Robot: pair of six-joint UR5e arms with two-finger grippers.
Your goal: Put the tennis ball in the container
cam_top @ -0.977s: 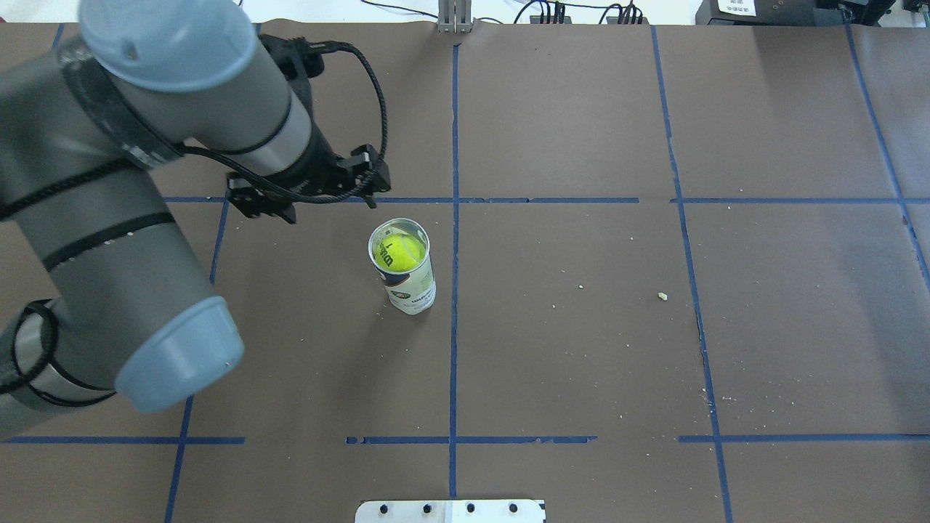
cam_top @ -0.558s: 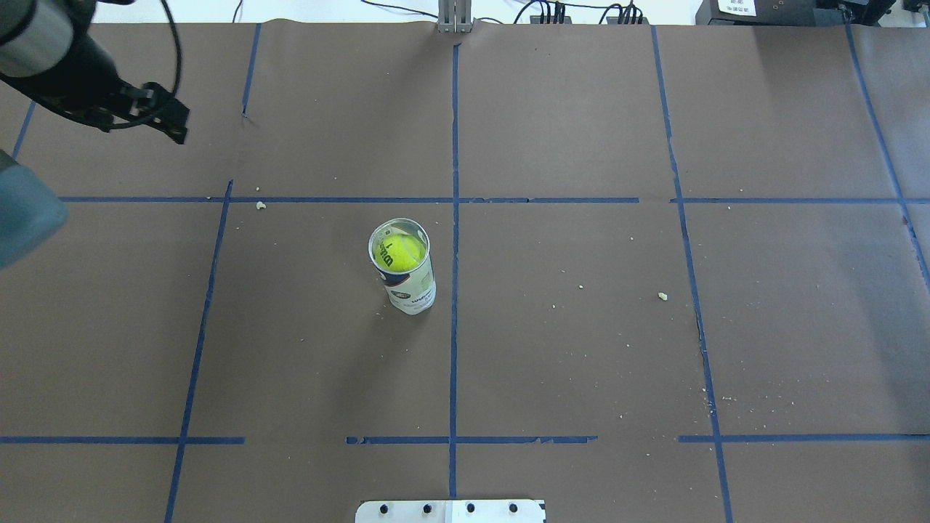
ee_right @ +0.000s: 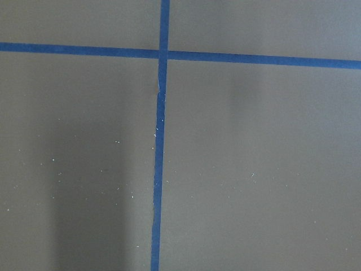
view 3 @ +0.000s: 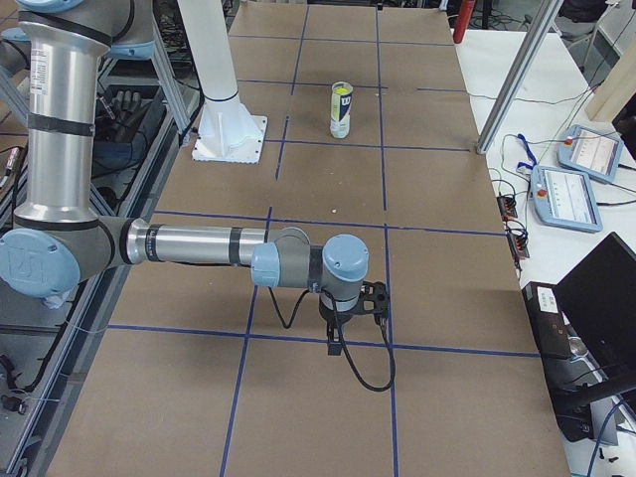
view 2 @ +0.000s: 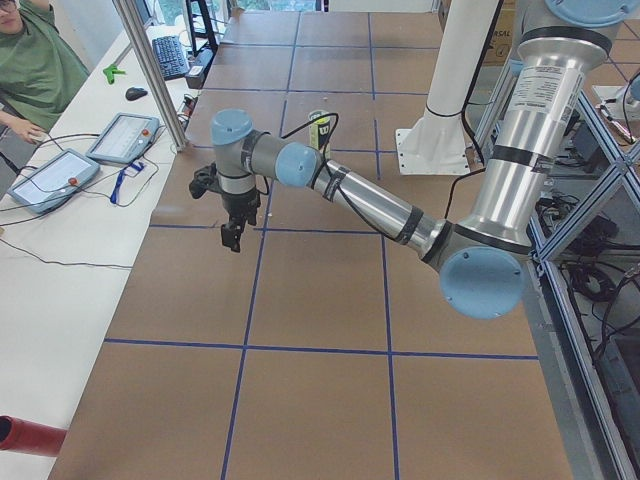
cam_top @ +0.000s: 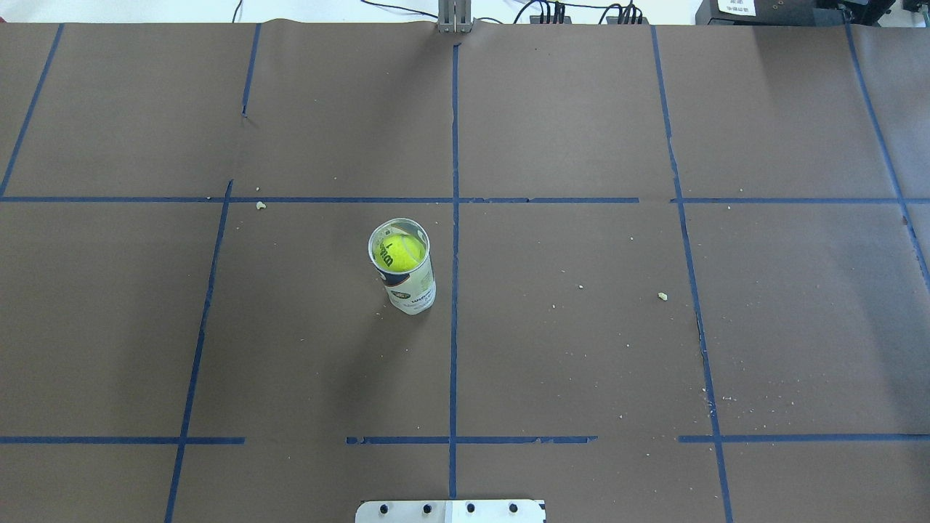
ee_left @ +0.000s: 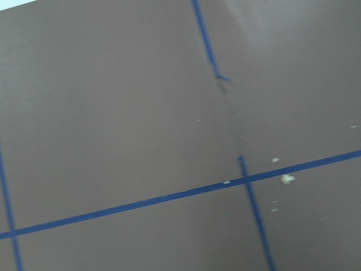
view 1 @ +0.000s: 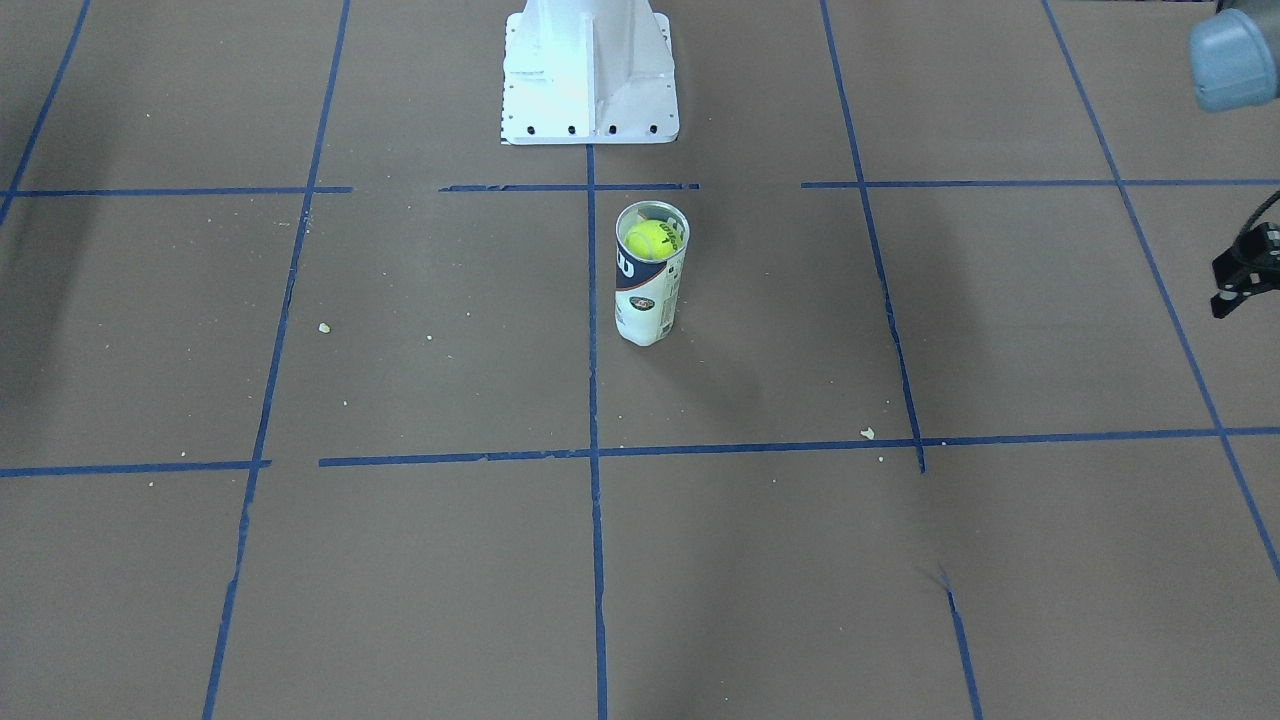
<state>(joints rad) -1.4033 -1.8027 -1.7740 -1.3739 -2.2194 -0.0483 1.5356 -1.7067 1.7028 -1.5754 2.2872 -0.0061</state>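
The clear container (cam_top: 413, 290), with its navy and white label, stands upright near the table's middle, just left of the central tape line. The yellow-green tennis ball (cam_top: 398, 251) sits inside it near the open rim, also visible as the ball (view 1: 647, 240) in the container (view 1: 648, 300). Neither arm shows in the overhead view. My left gripper (view 2: 231, 240) hangs over the table's left end, far from the tube, and I cannot tell its state. My right gripper (view 3: 335, 346) hangs over the right end, its state likewise unclear. Both wrist views show only brown paper and tape.
The white robot base (view 1: 588, 70) stands behind the tube. Blue tape lines grid the brown paper, and small crumbs (cam_top: 662, 296) lie scattered on it. Part of the left arm (view 1: 1235, 55) shows at the front view's right edge. Tablets (view 3: 583, 154) lie on the operators' side table.
The left arm, which reached close behind the tube a second ago, has swung away to the left and out of the overhead view. The ball and tube have not moved.
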